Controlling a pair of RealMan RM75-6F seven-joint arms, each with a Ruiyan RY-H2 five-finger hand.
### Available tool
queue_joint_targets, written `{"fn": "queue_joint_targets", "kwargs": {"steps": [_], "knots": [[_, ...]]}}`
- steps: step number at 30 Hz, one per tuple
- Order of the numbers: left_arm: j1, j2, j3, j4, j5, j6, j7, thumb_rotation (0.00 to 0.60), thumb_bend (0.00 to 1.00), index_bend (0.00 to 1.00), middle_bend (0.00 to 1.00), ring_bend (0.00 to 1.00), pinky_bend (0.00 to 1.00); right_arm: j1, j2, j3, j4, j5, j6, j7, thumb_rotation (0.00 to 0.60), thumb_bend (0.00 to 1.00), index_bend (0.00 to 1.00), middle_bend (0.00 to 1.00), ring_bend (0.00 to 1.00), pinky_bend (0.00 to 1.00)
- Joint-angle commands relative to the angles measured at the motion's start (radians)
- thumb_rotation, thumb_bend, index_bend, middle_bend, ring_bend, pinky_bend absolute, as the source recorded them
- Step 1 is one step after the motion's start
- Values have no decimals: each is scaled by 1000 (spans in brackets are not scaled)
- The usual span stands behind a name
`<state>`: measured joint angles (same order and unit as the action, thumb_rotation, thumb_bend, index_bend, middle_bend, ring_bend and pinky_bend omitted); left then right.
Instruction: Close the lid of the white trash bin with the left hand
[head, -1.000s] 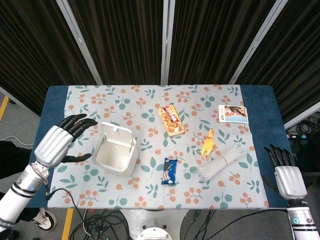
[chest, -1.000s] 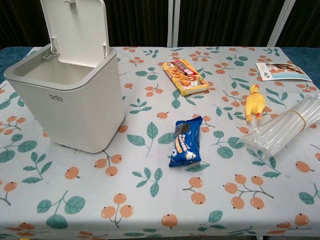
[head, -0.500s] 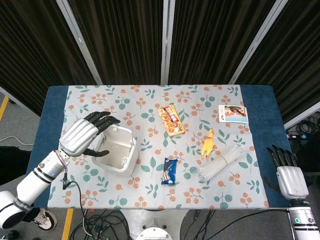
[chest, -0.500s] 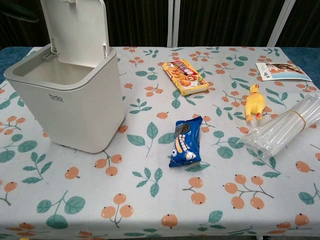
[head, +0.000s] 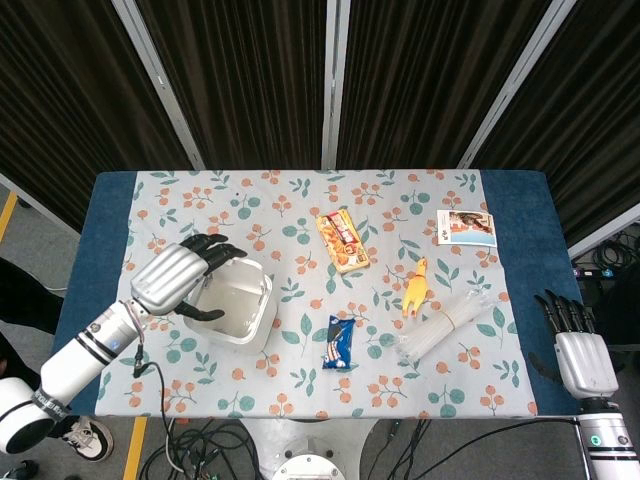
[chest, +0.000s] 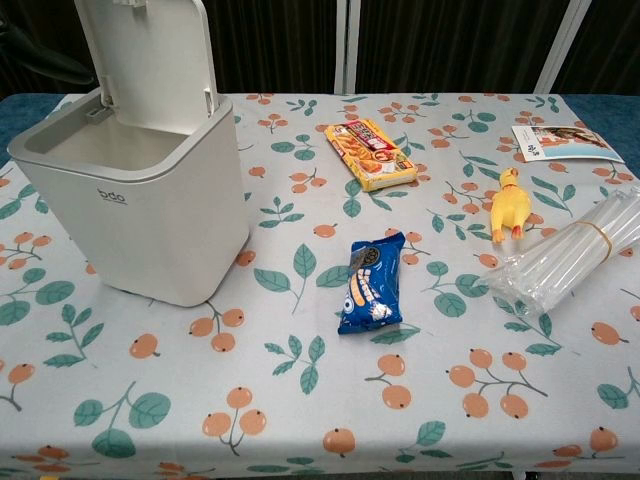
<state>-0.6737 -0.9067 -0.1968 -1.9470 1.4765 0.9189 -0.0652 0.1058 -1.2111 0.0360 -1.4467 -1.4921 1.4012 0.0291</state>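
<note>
Now | one white trash bin (head: 238, 308), lid (chest: 148, 52) up | one left hand (head: 180, 277) | one blue snack packet (chest: 369, 283)

white trash bin (chest: 150, 215): smooth matt plastic | tablecloth (chest: 300, 400): printed matt cloth | blue snack packet (chest: 370, 283): glossy foil

A white trash bin (chest: 150, 210), a blue snack packet (chest: 369, 284) and a yellow toy chicken (chest: 508, 204) lie on an orange-berry tablecloth (chest: 300, 400).
</note>
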Motion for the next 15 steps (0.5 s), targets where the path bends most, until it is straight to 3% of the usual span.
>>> {"fn": "queue_joint_targets", "kwargs": {"steps": [1, 15], "knots": [[8, 19, 12, -22, 5, 5, -2, 515, 150, 177, 235, 107, 189, 0, -1, 0, 1, 1, -1, 0, 600, 170, 0, 0, 0, 0], [69, 74, 72, -86, 69, 65, -27, 485, 150, 177, 245, 107, 189, 5, -7, -3, 2, 2, -11, -11, 600, 172, 0, 0, 0, 0]]}}
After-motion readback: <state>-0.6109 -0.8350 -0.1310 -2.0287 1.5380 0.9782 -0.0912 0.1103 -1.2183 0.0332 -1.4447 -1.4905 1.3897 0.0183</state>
